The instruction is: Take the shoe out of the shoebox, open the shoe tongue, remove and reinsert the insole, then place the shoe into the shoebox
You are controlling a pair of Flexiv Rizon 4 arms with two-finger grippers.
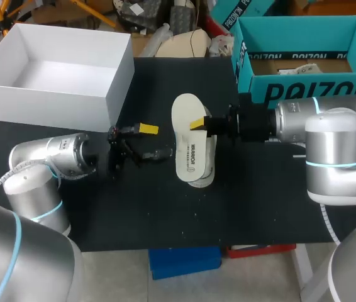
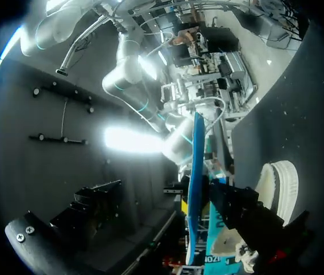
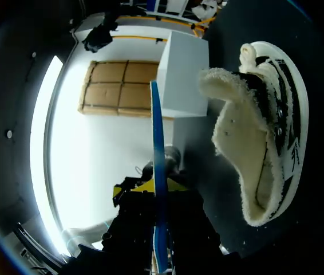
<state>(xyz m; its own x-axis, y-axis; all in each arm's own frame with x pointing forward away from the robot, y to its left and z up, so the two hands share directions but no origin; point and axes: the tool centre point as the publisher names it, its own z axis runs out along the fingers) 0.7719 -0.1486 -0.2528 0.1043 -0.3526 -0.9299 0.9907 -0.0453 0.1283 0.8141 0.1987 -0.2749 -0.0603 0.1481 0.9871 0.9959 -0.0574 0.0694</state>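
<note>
**Table** [image 1: 241,207]: black surface, bearing the shoe near its middle.

**Shoebox** [image 1: 52,94]: white, open and without contents, well apart from the shoe on the left arm's side and toward the far edge.

**Shoe** [image 1: 204,165]: lies on the table outside the box. The right wrist view shows its fleece-lined opening gaping wide, collar and tongue spread.

**Insole** [image 1: 187,119]: out of the shoe and held directly above it, overlapping most of its length. Both wrist views show it edge-on as a thin blue strip.

**Right gripper** [image 1: 198,124]: clenched on the insole's edge, on the shoe's right-arm side.

**Left gripper** [image 1: 155,141]: fingers spread, grasping nothing, just beside the shoe on the opposite flank.

**Assessment:** reinsertion appears to be the step in hand. Recommended practice:
- Steady the shoe with the free gripper at the collar.
- Lead with the insole's toe end, angled down into the opening.
- Slide it forward flat so the lining does not catch and fold it.
- Release only once the heel end seats.
</note>
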